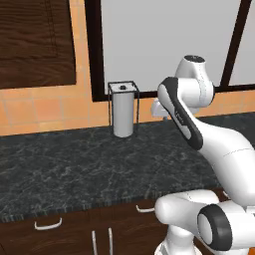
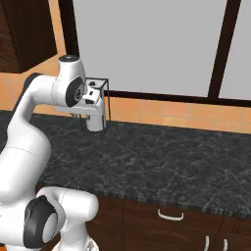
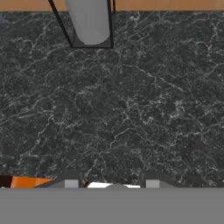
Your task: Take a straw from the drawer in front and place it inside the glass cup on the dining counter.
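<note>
Looking down from the hand view, the camera takes in a black speckled worktop [image 3: 131, 109] with a white paper-towel roll [image 3: 89, 22] standing in a thin black wire holder [image 3: 65, 33] at its far edge, against an orange tiled wall [image 1: 45, 107]. The gripper's jaws are spread and pinching nothing — two blurred grey finger tips [image 3: 71, 183] peek up at the bottom of that view. In both base views the white arm [image 1: 209, 144] bends over the worktop, its hand partly in view. Below the worktop edge sit the dark brown drawer [image 1: 50, 229] fronts with curved silver handles [image 1: 48, 225] — all closed. Neither straw nor glass cup can be made out. A large window with a dark frame [image 2: 147, 44] rises behind the worktop.
</note>
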